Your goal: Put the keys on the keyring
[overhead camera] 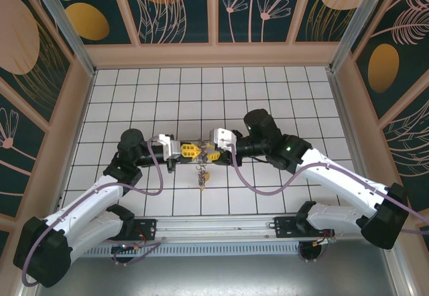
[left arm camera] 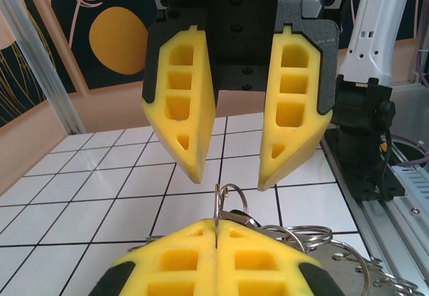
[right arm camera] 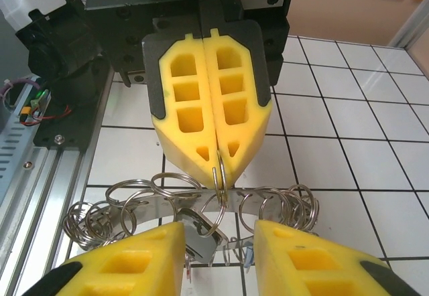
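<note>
Left gripper (left arm camera: pixel 216 226) clamps a split ring (left arm camera: pixel 218 202); right gripper (left arm camera: pixel 230 175) faces it, jaws partly apart, keys (overhead camera: pixel 202 174) dangling below.

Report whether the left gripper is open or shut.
Shut: the left gripper has its yellow jaws pressed together, pinching a thin wire ring between their tips.
</note>
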Controlling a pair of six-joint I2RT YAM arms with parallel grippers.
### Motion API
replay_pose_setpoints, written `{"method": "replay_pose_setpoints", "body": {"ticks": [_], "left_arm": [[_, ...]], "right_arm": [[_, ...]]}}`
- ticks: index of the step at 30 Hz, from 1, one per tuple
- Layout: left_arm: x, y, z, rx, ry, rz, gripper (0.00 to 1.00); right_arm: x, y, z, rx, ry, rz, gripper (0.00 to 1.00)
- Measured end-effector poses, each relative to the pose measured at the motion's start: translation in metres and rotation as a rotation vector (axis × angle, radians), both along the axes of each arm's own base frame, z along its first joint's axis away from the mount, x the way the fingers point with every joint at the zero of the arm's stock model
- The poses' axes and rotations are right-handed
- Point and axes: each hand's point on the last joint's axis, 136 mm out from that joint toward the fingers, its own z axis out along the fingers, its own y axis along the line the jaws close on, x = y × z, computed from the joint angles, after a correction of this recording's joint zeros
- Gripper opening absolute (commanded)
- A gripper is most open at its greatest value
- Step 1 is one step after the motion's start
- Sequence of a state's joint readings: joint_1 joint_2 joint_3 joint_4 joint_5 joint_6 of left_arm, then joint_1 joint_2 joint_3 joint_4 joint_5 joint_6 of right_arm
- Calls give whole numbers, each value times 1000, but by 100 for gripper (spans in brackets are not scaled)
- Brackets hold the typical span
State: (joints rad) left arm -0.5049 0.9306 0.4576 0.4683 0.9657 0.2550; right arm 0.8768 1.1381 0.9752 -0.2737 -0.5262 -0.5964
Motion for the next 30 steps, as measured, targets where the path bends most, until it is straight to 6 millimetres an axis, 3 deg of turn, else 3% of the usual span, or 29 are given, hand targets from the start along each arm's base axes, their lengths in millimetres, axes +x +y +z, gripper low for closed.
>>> {"method": "replay_pose_setpoints", "body": {"ticks": [5, 11, 30], "left_arm": [[0, -2, -1, 3, 4, -7, 0], [-2, -6, -5, 10, 17, -24, 0], [-2, -11, 0, -9, 5, -39, 0]], "right_arm": [[0, 4, -8, -14, 27, 12, 29], [2, 6, -9, -12, 36, 6, 14], [2, 8, -6, 2, 32, 4, 20]]}}
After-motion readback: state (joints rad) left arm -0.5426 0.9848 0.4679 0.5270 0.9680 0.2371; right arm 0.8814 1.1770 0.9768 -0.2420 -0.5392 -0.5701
